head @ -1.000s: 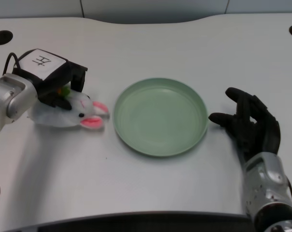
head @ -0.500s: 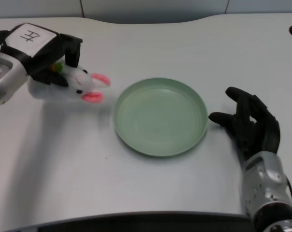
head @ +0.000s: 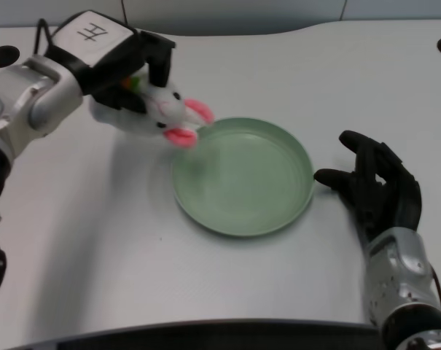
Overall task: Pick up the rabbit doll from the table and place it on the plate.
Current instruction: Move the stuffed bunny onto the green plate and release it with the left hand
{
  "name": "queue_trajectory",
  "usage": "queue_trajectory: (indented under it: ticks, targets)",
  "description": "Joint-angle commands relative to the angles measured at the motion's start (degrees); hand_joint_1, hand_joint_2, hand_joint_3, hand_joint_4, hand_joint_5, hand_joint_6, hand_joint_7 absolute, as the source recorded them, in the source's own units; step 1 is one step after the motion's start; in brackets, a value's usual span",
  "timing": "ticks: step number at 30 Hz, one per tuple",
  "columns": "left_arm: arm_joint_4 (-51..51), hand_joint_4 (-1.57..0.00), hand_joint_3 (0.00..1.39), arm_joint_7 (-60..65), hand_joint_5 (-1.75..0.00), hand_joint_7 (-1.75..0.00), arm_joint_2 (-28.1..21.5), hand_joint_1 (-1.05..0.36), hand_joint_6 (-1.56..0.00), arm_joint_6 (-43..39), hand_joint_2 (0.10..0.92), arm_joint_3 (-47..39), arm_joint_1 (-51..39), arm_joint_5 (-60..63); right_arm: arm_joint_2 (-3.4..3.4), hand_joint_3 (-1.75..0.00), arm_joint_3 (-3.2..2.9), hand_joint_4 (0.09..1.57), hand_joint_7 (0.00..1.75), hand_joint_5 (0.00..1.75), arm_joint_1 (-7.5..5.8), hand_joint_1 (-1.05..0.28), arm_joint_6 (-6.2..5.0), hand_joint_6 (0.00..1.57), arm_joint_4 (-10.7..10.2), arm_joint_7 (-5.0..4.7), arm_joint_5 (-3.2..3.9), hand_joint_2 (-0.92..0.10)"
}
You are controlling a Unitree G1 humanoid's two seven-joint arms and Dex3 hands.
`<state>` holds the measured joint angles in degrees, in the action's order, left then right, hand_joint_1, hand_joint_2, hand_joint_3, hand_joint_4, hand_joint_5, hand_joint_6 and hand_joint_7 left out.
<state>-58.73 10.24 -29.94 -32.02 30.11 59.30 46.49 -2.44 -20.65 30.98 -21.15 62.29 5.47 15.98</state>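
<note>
Rabbit doll (head: 162,111) in left hand (head: 125,69), above plate's (head: 242,176) left rim.

This looks like a robotics lab or test bench; a plain white desk (head: 227,292) with a curved back edge carries dark round cable holes (head: 3,56) at its far corners; a pale panelled wall (head: 227,11) stands right behind it; silver robot forearms (head: 30,98) reach over the surface, one bearing a white label (head: 91,31) with a handwritten mark.
</note>
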Motion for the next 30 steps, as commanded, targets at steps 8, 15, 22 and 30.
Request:
queue_trajectory:
  ticks: [8, 15, 22, 30]
  targets:
    - [0.5, -0.85, 0.0, -3.0, -1.75, -1.2, 6.5, -0.19, -0.82, -0.2, 0.889, 2.0, 2.2, 0.5, 1.01, -0.39, 0.55, 0.75, 0.78, 1.13, -0.97, -0.4, 1.43, 0.71, -1.2, -1.52, -0.16, -0.92]
    - [-0.4, -0.86, 0.0, -3.5, -1.53, -0.74, 10.6, -0.22, -0.95, 1.2, 0.844, 4.5, 3.3, 2.0, 1.17, -0.41, 0.61, 0.72, 0.78, 1.15, -1.37, -0.4, 2.57, 0.68, -2.4, -1.19, 0.17, -0.92]
    - [-2.9, -0.83, 0.0, 0.2, -1.64, -0.9, 14.6, -0.23, -0.84, 1.1, 0.843, 6.1, 3.9, 3.4, 1.39, -0.39, 0.46, 0.71, 0.77, 1.12, -1.33, -0.41, 2.25, 0.68, -2.2, -1.28, 0.18, -0.92]
    - [-5.3, -0.92, 0.01, 1.1, -1.31, -0.65, 17.8, -0.22, -0.96, 1.3, 0.81, 7.3, 4.5, 3.4, 1.51, -0.4, 0.99, 0.7, 0.77, 1.12, -1.67, -0.41, 2.06, 0.65, -2.8, -1.51, -0.42, -0.92]
